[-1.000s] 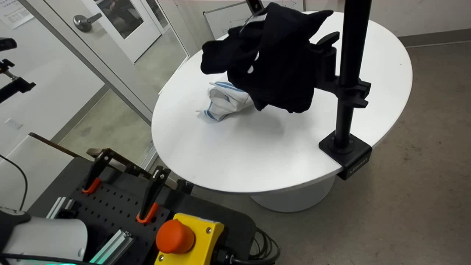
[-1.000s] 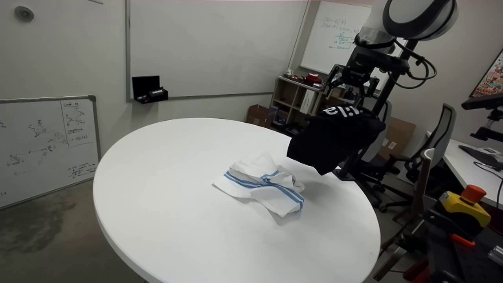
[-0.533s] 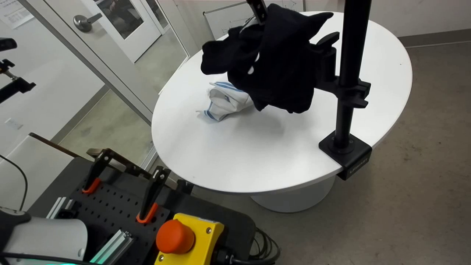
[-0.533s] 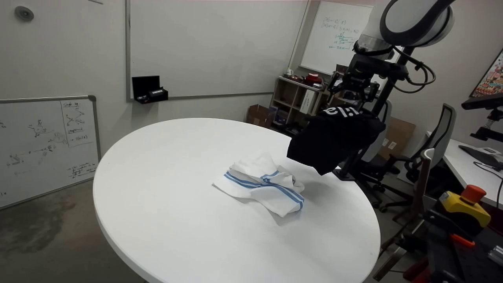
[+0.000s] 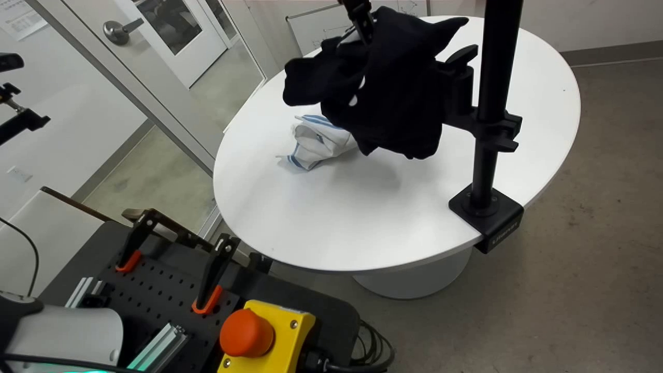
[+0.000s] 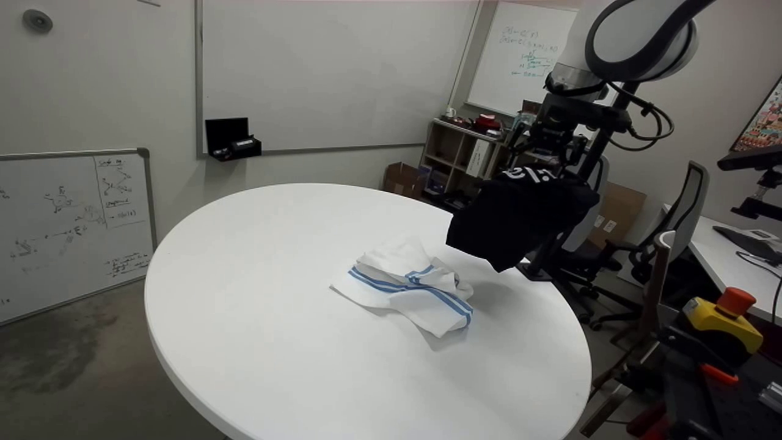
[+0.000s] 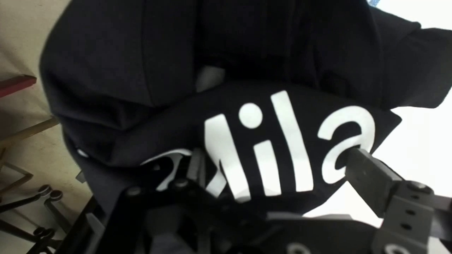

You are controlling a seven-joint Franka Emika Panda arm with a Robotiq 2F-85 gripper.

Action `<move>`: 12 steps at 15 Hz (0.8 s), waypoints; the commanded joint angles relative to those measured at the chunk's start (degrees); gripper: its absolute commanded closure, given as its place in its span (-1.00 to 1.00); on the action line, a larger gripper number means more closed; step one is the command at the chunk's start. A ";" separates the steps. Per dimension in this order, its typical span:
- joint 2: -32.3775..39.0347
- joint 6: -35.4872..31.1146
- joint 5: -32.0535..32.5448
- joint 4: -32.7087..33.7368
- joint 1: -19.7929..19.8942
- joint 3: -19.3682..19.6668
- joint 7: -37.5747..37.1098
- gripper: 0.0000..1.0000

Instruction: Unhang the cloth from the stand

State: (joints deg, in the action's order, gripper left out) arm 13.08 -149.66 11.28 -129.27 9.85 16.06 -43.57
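One round white bench [image 6: 256, 354] bears a black stand [image 5: 485, 171], fixed upright at its edge. In an exterior view the dark cloth [image 6: 519, 220] hangs from that stand, raised above the bench, its long axis slanting from upper right to lower left, one corner pointing down. A crumpled blue-striped towel [image 6: 406, 287] lies on the bench. The pincer [image 7: 277, 155] is spread wide at the cloth's white lettering [image 7: 291, 141], gripping nothing; whether it touches cannot be told.
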 commanded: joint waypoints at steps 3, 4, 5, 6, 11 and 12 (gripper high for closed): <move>1.25 -1.46 1.41 -0.10 -2.07 1.88 -1.67 -0.45; 1.31 -1.54 1.25 -0.15 -2.15 1.95 -1.72 -0.33; 1.32 -1.56 1.25 -0.19 -2.26 2.06 -1.81 -0.17; 1.27 -1.57 1.11 -0.23 -2.30 2.09 -1.82 -0.02; 0.98 -2.10 0.46 -0.11 -2.37 2.05 -1.72 0.75; 0.91 -2.19 0.34 -0.12 -2.37 2.04 -1.79 0.87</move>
State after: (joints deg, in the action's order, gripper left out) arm 13.78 -150.82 11.48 -129.23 8.54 17.05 -43.94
